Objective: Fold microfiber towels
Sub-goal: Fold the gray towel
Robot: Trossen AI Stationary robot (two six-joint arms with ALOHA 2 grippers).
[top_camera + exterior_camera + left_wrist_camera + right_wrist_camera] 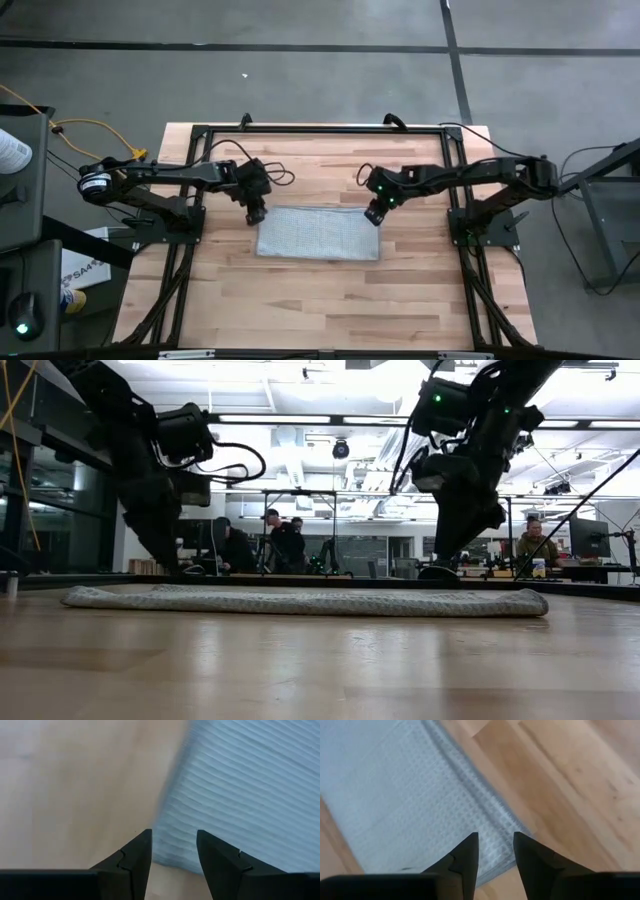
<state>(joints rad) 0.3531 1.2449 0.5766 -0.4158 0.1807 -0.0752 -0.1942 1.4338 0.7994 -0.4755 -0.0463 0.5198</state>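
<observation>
The light grey-white microfiber towel [319,233] lies flat on the wooden table as a wide rectangle, folded over with layered edges [300,601]. My left gripper [255,214] is open and points down over the towel's far left corner [170,850]. My right gripper [373,215] is open and points down over the far right corner [512,832]. In each wrist view the corner shows in the gap between the two fingers. I cannot see either gripper touching the cloth.
A black metal frame [320,130] runs along the table's far edge and down both sides, with the arm bases on it. Bare wood [320,300] lies between the towel and the near edge. People sit in the room beyond the table [285,540].
</observation>
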